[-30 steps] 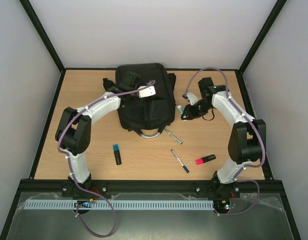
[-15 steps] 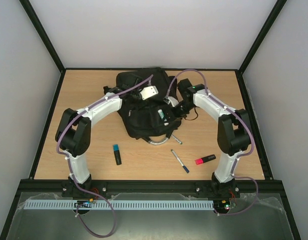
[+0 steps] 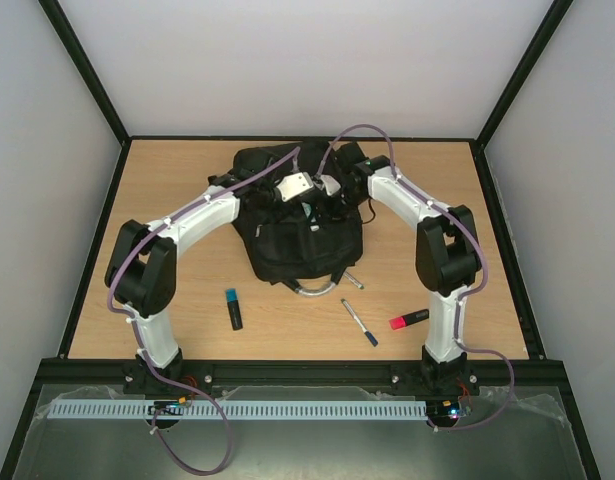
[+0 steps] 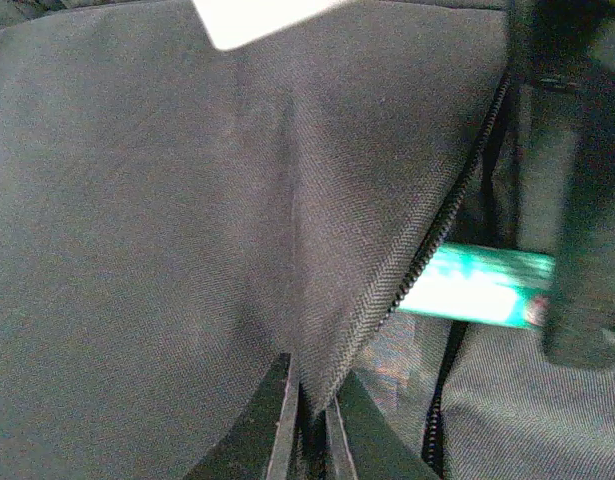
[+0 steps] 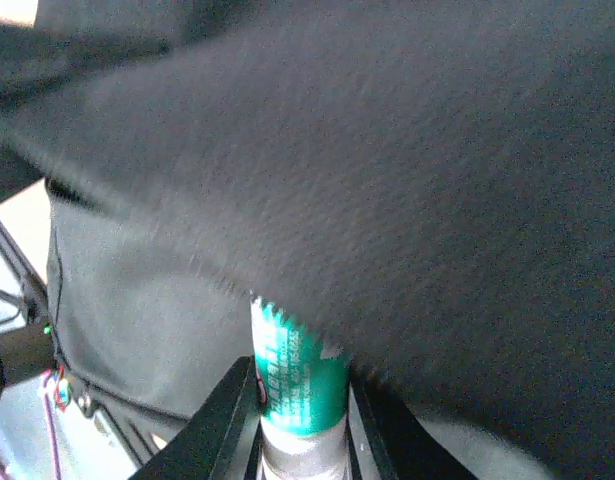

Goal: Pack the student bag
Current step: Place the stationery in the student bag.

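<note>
Right tool (image 5: 299,405) swung from desk (image 3: 187,300) onto student bag (image 3: 297,245), clamping green marker (image 4: 477,285) | left tool (image 4: 309,425) pinching bag's zipper edge

Cloth, plastic, wood
The student bag (image 3: 297,245) is matt black twill-woven cloth; the green tube (image 5: 297,375) looks glossy plastic; the table (image 3: 287,322) shows smooth wood grain.

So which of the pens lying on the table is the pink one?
The stubby pink highlighter, the one farthest right. The black marker on the left has a blue cap, and the thin pen between them is pale with a dark blue end.
</note>
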`<state>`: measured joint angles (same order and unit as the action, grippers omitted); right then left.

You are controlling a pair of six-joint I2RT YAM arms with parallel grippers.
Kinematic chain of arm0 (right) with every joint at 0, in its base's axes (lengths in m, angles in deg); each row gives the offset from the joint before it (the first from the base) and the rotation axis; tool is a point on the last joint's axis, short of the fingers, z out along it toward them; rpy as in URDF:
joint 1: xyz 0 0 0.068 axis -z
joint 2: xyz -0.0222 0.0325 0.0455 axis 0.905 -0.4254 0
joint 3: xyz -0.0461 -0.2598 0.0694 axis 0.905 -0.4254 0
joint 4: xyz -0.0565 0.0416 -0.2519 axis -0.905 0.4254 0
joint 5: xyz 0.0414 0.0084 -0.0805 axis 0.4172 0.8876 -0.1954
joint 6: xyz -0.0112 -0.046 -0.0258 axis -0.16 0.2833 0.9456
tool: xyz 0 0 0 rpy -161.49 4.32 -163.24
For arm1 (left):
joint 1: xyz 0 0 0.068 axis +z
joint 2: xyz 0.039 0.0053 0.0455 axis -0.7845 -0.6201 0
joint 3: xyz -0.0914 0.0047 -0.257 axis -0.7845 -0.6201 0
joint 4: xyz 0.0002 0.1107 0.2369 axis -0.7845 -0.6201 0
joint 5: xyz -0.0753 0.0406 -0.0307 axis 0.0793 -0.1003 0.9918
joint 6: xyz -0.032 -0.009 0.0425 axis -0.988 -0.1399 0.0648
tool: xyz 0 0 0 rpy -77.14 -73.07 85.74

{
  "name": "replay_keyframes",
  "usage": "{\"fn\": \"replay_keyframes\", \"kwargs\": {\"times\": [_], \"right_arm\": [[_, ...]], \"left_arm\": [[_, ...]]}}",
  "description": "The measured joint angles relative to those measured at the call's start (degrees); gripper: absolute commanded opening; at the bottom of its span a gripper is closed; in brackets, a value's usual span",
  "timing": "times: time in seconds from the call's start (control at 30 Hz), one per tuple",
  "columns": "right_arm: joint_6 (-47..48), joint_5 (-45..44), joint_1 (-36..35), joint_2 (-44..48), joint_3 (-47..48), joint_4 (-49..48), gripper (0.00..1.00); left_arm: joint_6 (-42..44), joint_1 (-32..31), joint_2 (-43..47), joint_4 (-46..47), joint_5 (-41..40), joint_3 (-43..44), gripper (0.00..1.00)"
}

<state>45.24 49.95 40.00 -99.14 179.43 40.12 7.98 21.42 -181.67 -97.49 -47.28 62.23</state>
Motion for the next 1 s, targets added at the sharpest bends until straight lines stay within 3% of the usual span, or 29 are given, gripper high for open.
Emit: {"fn": "replay_keyframes", "kwargs": {"times": [0.13, 0.2, 0.27, 0.4, 0.67, 0.83, 0.93, 1.0], "right_arm": [[-3.3, -3.4, 0.0, -2.0, 2.2, -1.4, 0.13], [-5.2, -6.4, -0.1, -2.5, 2.2, -1.9, 0.23], [-7.0, -9.5, -0.3, -2.5, 2.2, -2.1, 0.40], [-8.2, -10.4, -0.8, -2.5, 2.1, -2.4, 0.53], [-4.8, -12.9, -0.8, 1.7, 0.1, -2.5, 0.61], [0.4, -17.5, -0.4, 8.0, -3.7, -2.1, 0.60], [6.9, -18.6, -0.3, 10.3, -4.4, -1.0, 0.60], [13.8, -19.1, -0.2, 12.1, -6.0, -2.1, 0.66]], "left_arm": [[0.0, 0.7, 0.0, -0.2, 1.1, 0.0, 0.02], [0.0, 0.9, 0.0, -0.3, 1.6, 0.0, 0.02], [0.0, 0.9, 0.0, -0.2, 1.7, 0.0, 0.02], [0.0, 0.9, 0.0, -0.2, 1.7, 0.0, 0.02], [0.0, 1.5, 0.0, -0.3, 1.9, 0.0, 0.02], [0.0, 2.1, 0.0, -0.7, 2.8, 0.0, 0.02], [0.2, 2.4, 0.0, -0.8, 3.3, 0.0, 0.02], [0.5, 2.5, 0.0, -1.0, 3.5, 0.0, 0.02]]}}
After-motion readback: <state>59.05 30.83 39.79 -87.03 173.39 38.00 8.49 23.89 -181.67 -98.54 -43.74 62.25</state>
